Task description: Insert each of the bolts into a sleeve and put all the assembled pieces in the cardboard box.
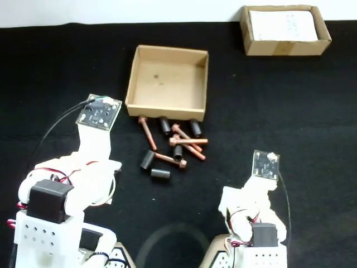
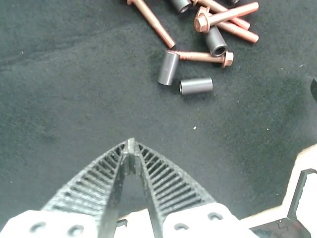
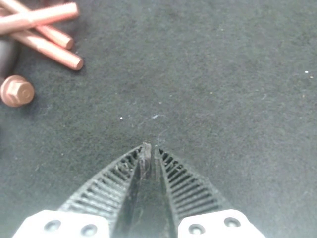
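The left hand [image 2: 131,145] and right hand [image 3: 148,148] sit pressed together, empty. Better to spread the left wide, then pinch the stray sleeve [image 2: 195,86] mid-length, clear of the nearby bolt [image 2: 198,56].

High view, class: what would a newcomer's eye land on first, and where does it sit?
A tangle of copper bolts and dark sleeves lies on the black table, just in front of the open cardboard box. Beside the pile, the left end effector and right end effector are shut, holding nothing.
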Controlling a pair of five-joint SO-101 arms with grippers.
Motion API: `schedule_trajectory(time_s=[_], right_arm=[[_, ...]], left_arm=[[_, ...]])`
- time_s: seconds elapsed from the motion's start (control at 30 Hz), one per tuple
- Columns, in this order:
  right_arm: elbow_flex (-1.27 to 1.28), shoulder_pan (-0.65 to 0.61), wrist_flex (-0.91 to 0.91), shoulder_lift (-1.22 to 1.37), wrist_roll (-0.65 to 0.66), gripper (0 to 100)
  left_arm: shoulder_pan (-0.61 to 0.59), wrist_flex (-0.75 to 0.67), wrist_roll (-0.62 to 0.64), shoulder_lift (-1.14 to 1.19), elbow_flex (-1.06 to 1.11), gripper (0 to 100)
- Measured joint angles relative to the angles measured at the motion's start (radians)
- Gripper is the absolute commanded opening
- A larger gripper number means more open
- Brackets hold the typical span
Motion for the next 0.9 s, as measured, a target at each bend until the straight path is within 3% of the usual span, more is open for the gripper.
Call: schedule_trajectory(time_s=[0.37,0.57,0.73,0.9], right_arm=[[0.000,-0.071,0.000,0.000,0.000,2.6],[-0.129,-0.018,-0.002,0.003,0.000,3.6],[-0.463,0.063,0.005,0.000,0.017,19.0],[-0.667,0.069,0.060,-0.002,0.149,30.6]], left_arm=[[0.000,0.000,0.000,0.000,0.000,1],[0.000,0.000,0.000,0.000,0.000,1],[-0.048,-0.041,0.000,-0.002,0.018,1],[-0.153,-0.181,0.003,0.000,0.132,1]])
